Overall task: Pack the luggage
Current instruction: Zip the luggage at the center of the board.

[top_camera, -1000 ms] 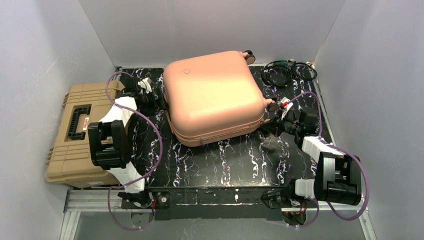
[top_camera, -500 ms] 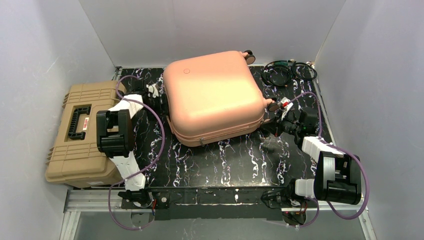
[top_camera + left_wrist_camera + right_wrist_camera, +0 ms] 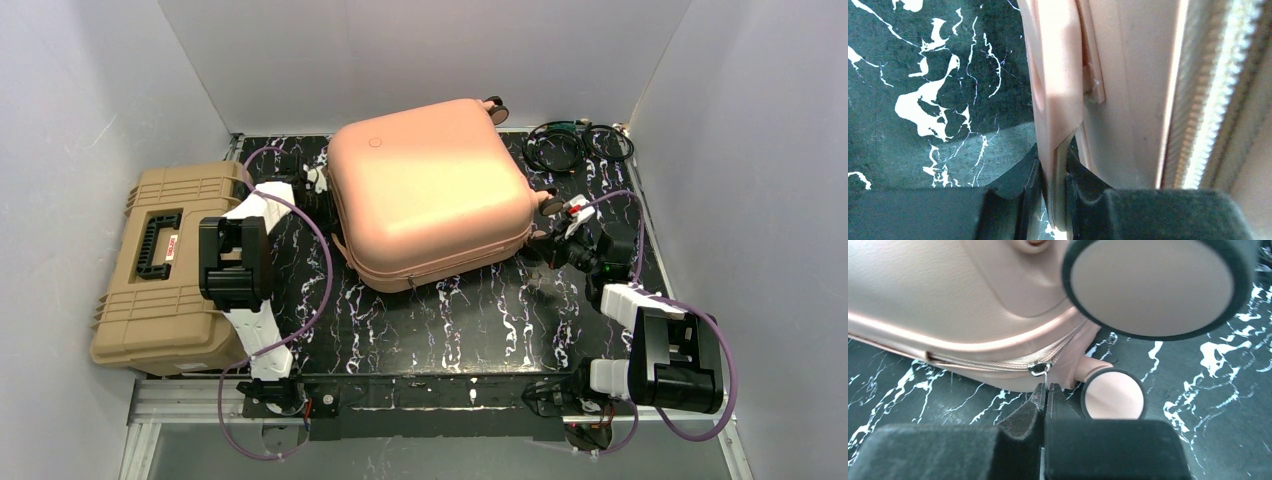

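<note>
The peach-pink luggage lies closed and flat in the middle of the table. My left gripper is at its left side. In the left wrist view this gripper is shut on a flat pink handle strap standing off the shell. My right gripper is at the luggage's near right corner, beside the wheels. In the right wrist view this gripper is shut on the thin metal zipper pull, which hangs from the slider on the zip line.
A tan ribbed toolbox with a black handle sits at the left table edge, beside my left arm. Coiled black cables lie at the back right. Two luggage wheels stand close to my right fingers. Grey walls enclose the table.
My left arm moved down a little at the luggage's left side, and its jaws closed on the handle strap. The luggage shifted slightly. The right gripper stayed shut on the zipper pull.
</note>
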